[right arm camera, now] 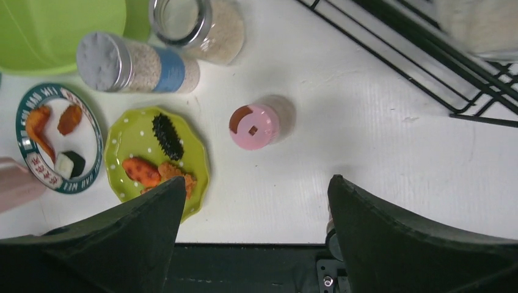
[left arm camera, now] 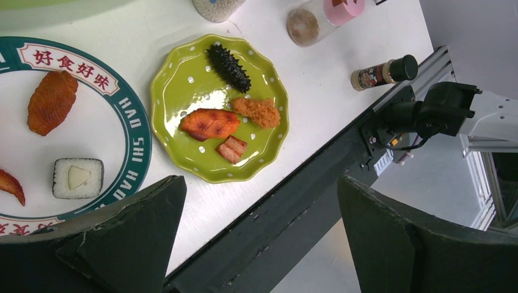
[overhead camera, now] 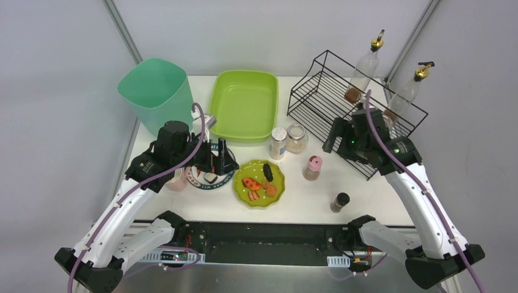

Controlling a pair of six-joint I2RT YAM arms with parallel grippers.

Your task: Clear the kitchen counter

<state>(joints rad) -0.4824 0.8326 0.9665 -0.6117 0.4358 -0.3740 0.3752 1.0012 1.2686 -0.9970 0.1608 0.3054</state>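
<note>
right gripper [right arm camera: 255, 183] jaws wide apart and empty above the kitchen counter [right arm camera: 366, 140], pink-capped jar [right arm camera: 255, 126] upright just ahead, green plate [right arm camera: 131, 139] of food left of it

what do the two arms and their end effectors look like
Both the left arm and right arm have white shells, black joints and a purple cable. The left end effector and right end effector are black with broad wedge fingers.
</note>
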